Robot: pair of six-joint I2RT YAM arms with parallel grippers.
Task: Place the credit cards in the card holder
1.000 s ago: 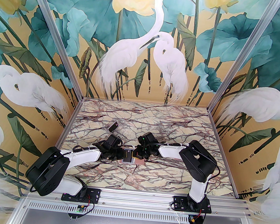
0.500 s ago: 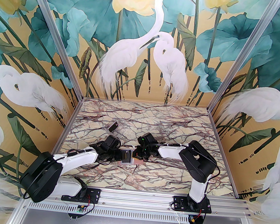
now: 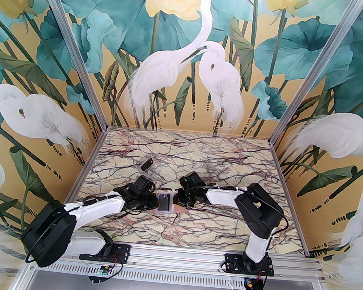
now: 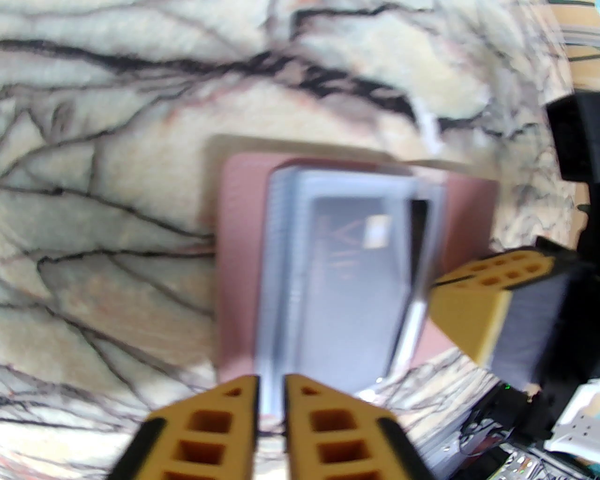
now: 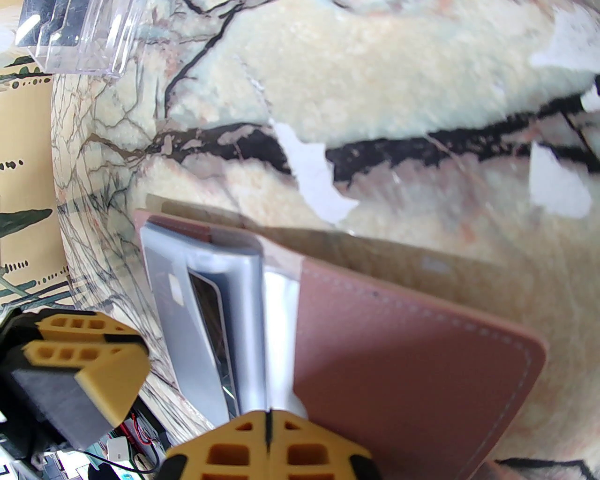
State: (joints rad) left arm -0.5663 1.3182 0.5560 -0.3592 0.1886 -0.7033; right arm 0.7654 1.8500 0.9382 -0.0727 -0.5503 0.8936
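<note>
This looks like a robotics test cell rather than a lived-in room. Aluminium frame posts [image 3: 76, 51] hold printed egret-and-lotus panels [image 3: 175, 77] round a marble-print tabletop [image 3: 184, 147]. The left arm [image 3: 99, 203] and right arm [image 3: 221, 196] are bolted to a slotted rail [image 3: 177, 258], with loose wiring [image 3: 116, 263] showing.

We count one card holder [image 5: 398, 351], one clear box [image 5: 79, 47], two dark cards [image 4: 351, 262], and two grippers: left gripper [image 4: 270, 403], right gripper [image 5: 268, 436].
</note>
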